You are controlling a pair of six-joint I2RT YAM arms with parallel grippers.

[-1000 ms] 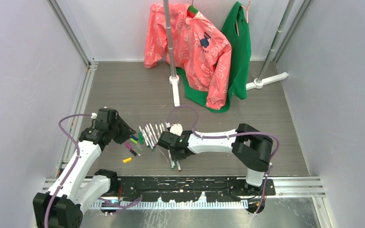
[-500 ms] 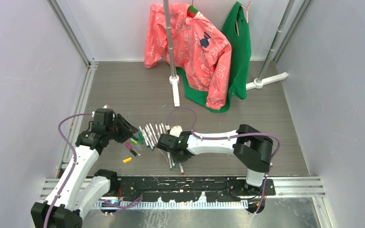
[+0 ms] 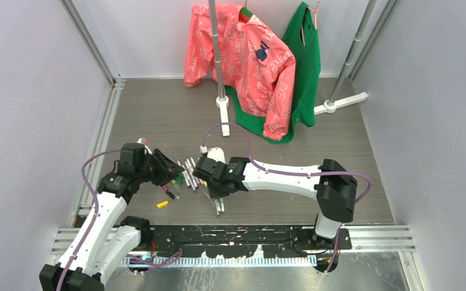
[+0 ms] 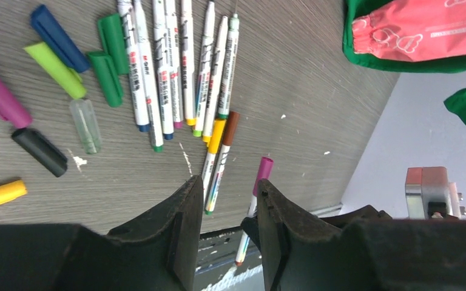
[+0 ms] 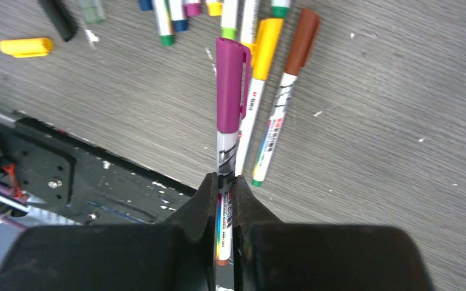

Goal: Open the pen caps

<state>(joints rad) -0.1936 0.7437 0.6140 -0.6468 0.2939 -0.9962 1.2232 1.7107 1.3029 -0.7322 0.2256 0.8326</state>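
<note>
My right gripper (image 5: 226, 182) is shut on the white barrel of a pen (image 5: 226, 154) whose magenta cap (image 5: 229, 85) points away from it, lifted over the floor. My left gripper (image 4: 227, 188) stands open just left of that pen's magenta cap (image 4: 263, 173), nothing between its fingers. Loose pen caps lie at the left: blue (image 4: 57, 37), green (image 4: 106, 79), lime (image 4: 54, 70), purple (image 4: 0, 94), black (image 4: 39, 151), yellow (image 4: 0, 195). A row of uncapped pens (image 4: 176, 66) lies beside them. Two capped pens, yellow (image 5: 266, 42) and brown (image 5: 302, 39), lie below the held one.
A clothes stand's base (image 3: 223, 115) stands behind the pens, with a pink jacket (image 3: 249, 60) and a green garment (image 3: 306, 66) hanging at the back. The black base rail (image 3: 243, 233) runs along the near edge. Grey walls close in both sides.
My right gripper has shut on the magenta-capped pen and lifted it up and left. My left gripper has swung right and come close to the pen.
</note>
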